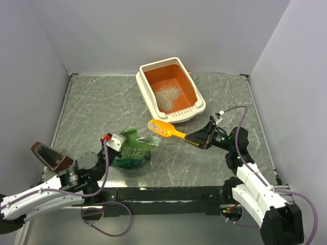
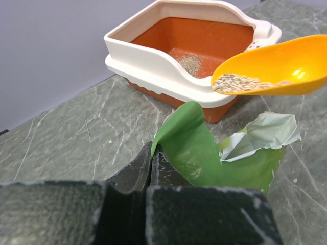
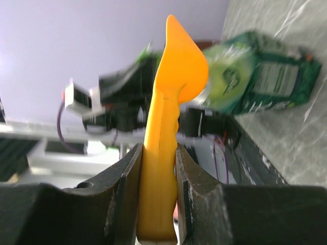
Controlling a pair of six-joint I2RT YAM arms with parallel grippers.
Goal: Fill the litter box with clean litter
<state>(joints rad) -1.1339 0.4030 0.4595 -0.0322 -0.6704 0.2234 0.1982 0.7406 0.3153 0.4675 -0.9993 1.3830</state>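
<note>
Pinching scoop (image 1: 171, 132) by its handle: right hand (image 1: 193, 138) — scoop carried clean litter (image 2: 240, 82), near litter box (image 1: 146, 88) — left hand (image 2: 152, 171) pressed together on green bag (image 2: 204, 153).

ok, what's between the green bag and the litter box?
The loaded bowl of the orange scoop, held up by the right gripper; clearest in the top view.

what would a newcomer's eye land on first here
The bright orange-yellow scoop, loaded with litter and held by its handle in the right gripper, hangs just short of the litter box. That box, orange inside with a cream rim, sits toward the far side with only a small patch of granules in it. Near the front left, the left gripper pinches the edge of a crinkled green bag.
</note>
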